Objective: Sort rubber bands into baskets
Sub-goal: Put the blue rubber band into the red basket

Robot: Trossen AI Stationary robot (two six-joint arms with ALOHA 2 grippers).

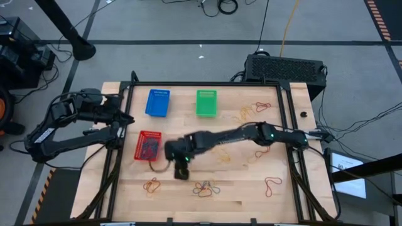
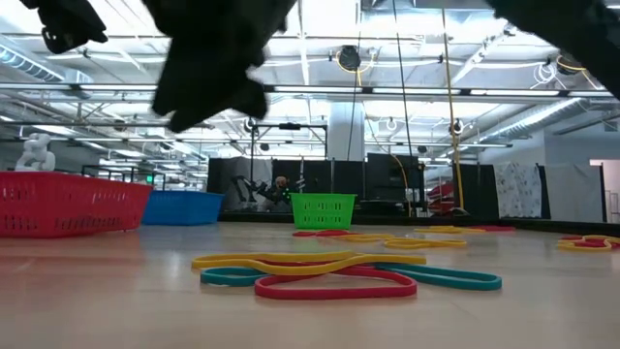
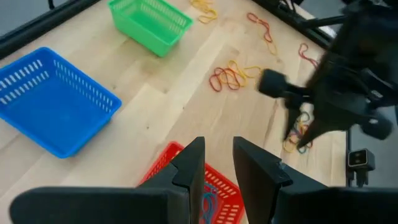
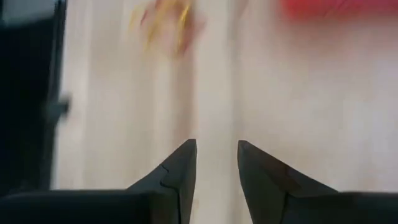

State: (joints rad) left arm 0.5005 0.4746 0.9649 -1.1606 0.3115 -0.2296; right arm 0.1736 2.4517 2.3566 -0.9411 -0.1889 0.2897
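Note:
The red basket (image 1: pixel 149 145) stands near the table's left side and holds several rubber bands (image 3: pixel 208 202). The blue basket (image 1: pixel 157 103) and the green basket (image 1: pixel 206 103) stand farther back. Loose rubber bands lie on the wood, among them a bunch (image 1: pixel 205 187) near the front and a pile (image 2: pixel 339 273) in the low view. My right gripper (image 1: pixel 181 174) hangs over the table just right of the red basket, open and empty (image 4: pixel 216 155). My left gripper (image 1: pixel 129 119) waits at the table's left edge, open and empty (image 3: pixel 219 165).
More bands lie at the front left (image 1: pixel 151 184), the front right (image 1: pixel 272 185), the middle (image 1: pixel 223 157) and the back right (image 1: pixel 260 107). A black box with a grille (image 1: pixel 286 66) stands behind the table. Black rails (image 1: pixel 290 119) run along the table's sides.

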